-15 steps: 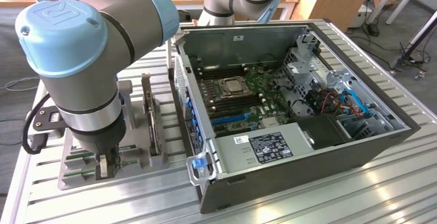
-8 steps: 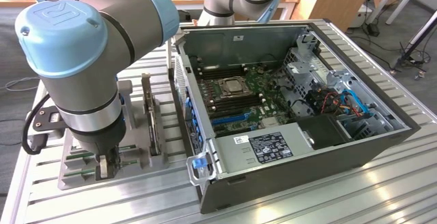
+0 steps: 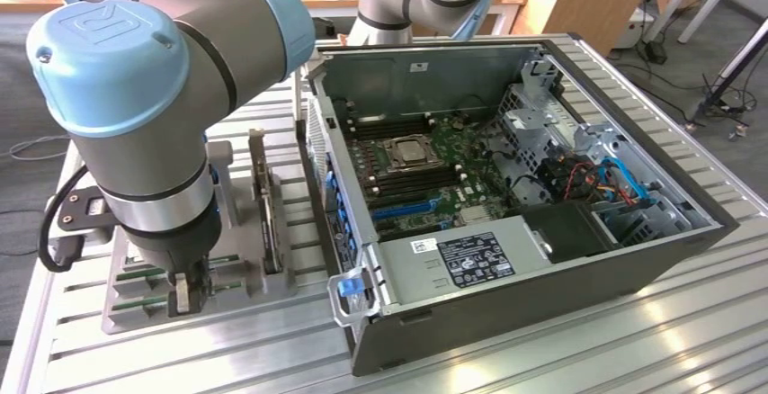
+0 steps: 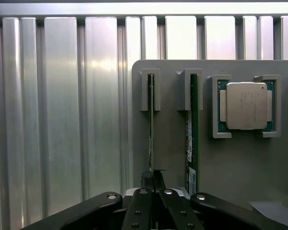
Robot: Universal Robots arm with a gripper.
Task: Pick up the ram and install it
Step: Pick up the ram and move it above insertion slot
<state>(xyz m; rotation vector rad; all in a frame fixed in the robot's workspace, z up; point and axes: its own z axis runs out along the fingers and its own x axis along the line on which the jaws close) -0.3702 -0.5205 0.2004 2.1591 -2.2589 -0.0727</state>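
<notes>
Gripper noted low over the grey holder tray, fingers pinched thinly on the middle of the ram. The ram is seen edge-on, standing in its slot, one end seated in a bracket. A second ram stick is set in the neighbouring slot, apart from it, with the silver CPU chip beyond that. In the exterior view, the gripper is placed at the tray, left of the open computer case.
</notes>
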